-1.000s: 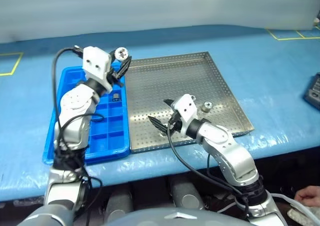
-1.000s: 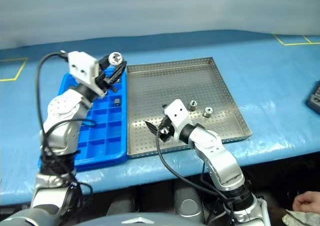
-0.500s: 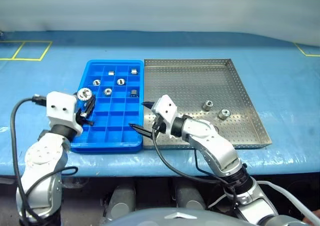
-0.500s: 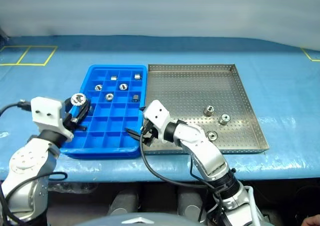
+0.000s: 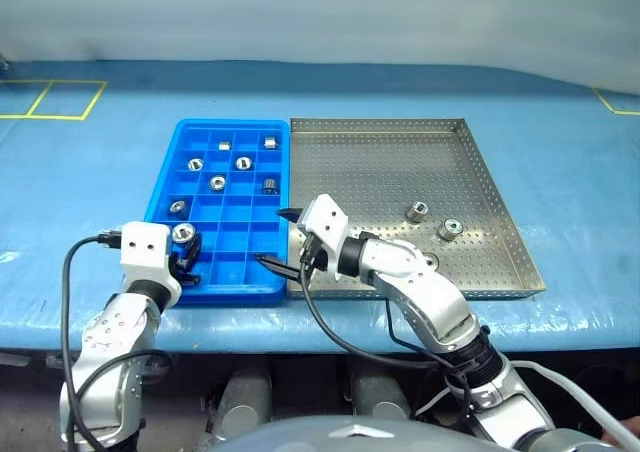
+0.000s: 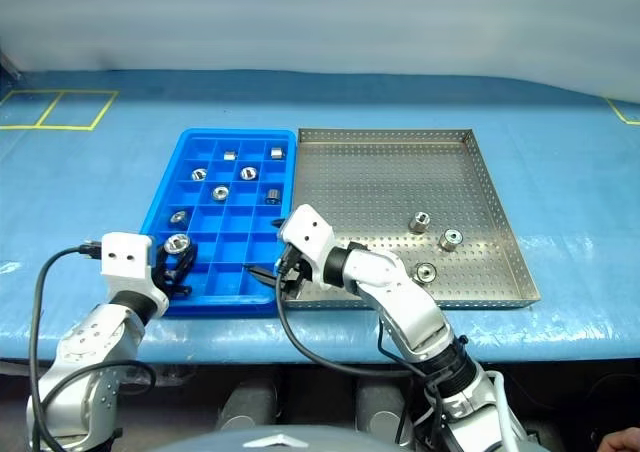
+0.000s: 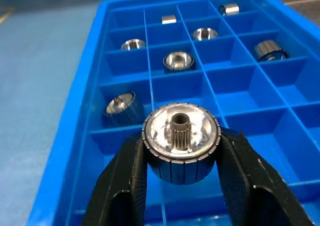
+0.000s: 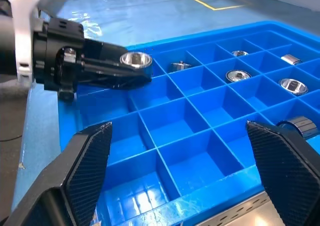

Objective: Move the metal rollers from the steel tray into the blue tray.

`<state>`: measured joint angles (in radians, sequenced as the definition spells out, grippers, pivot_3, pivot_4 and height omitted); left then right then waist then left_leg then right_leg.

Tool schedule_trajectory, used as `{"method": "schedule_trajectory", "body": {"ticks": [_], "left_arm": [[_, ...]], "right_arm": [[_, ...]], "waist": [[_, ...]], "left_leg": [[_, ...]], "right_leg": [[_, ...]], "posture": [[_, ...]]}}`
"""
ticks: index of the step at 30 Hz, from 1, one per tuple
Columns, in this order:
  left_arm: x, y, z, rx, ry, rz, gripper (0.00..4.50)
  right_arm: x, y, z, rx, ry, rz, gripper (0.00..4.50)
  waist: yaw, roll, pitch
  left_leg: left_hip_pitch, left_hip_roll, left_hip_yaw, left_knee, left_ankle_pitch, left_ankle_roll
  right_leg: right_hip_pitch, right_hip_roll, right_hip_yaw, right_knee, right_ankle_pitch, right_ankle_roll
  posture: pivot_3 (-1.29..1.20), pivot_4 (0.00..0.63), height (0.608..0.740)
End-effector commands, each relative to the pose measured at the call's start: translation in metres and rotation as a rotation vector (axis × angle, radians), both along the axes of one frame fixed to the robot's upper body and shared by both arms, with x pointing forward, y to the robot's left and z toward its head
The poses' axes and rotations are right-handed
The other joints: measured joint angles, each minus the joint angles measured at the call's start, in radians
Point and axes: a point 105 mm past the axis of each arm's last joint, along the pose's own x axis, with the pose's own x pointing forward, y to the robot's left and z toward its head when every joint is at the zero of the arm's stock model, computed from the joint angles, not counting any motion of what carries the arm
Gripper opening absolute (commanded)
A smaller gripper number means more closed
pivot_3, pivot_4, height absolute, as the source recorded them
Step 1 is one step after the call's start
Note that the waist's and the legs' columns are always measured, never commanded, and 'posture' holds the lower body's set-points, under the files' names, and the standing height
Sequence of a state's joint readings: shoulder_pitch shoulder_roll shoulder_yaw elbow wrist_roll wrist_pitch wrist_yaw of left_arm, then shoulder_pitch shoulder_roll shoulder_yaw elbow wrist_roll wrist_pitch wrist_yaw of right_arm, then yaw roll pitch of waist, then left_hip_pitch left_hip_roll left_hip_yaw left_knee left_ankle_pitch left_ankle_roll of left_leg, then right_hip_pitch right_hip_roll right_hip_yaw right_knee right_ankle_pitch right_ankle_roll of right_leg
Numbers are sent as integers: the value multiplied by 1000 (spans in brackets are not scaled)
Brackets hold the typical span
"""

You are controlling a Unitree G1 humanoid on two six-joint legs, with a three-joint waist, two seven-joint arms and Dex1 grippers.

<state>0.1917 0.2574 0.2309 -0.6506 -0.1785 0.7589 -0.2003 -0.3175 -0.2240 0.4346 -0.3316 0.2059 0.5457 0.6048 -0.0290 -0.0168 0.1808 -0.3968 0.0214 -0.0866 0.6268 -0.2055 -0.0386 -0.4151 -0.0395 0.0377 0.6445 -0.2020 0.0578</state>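
Roller (image 7: 180,147) clamped in left gripper (image 5: 184,247) over blue tray (image 5: 226,284); right gripper (image 5: 283,240) spread wide, empty.

blue table sheet (image 5: 90,162) | yellow tape marks (image 5: 60,100) far left

Metal rollers (image 6: 422,221): three in steel tray (image 6: 380,162), seven in blue tray (image 6: 212,254), one held.

Glossy blue plastic tray (image 5: 232,217); shiny ribbed metal rollers (image 7: 180,141).
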Motion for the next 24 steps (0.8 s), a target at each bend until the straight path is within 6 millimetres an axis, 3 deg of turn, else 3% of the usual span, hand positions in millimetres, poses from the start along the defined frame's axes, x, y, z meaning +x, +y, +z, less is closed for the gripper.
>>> {"method": "schedule_trajectory", "body": {"ticks": [1, 5, 6, 12, 18, 24], "left_arm": [[2, -2, -4, -11, 16, -11, 1666], [5, -4, -6, -29, 19, -24, 1666], [6, -5, -4, -30, 14, -31, 2392], [17, -13, 5, -33, -19, -93, 4362], [26, -21, 29, -27, -104, -154, 4466], [36, -46, 57, 11, -183, -358, 4466]], "right_arm": [[-3, 0, 13, 37, -43, -3, 4500], [-3, -2, 13, 41, -41, -19, 4500], [-3, -3, 12, 41, -41, -24, 4500], [0, -9, 13, 45, -42, -63, 4500], [3, -20, 15, 49, -44, -110, 4500], [14, -57, 11, -2, -51, -244, 4500]], "waist": [[-1, 0, 0], [-6, 0, 0], [-7, 0, 0], [-11, 0, 0], [-13, 0, 0], [-18, 0, 0]], "left_leg": [[0, 0, 0, 0, 0, 0], [0, 0, 0, 0, 0, 0], [0, 0, 0, 0, 0, 0], [0, 0, 0, 0, 0, 0], [-1, 0, 0, 0, 0, 0], [-1, 0, 1, 0, 0, 0]], "right_leg": [[0, 0, 0, 0, 0, 0], [0, 0, 0, 0, 0, 0], [0, 0, 0, 0, 0, 0], [0, 0, 0, 0, 0, 0], [-1, 0, 0, -1, 0, 0], [-1, 0, 0, -1, 0, 0]], "posture": [[13, 150, 740], [0, 150, 740], [-4, 150, 740], [-23, 150, 740], [-41, 150, 740], [-72, 150, 740]]}}
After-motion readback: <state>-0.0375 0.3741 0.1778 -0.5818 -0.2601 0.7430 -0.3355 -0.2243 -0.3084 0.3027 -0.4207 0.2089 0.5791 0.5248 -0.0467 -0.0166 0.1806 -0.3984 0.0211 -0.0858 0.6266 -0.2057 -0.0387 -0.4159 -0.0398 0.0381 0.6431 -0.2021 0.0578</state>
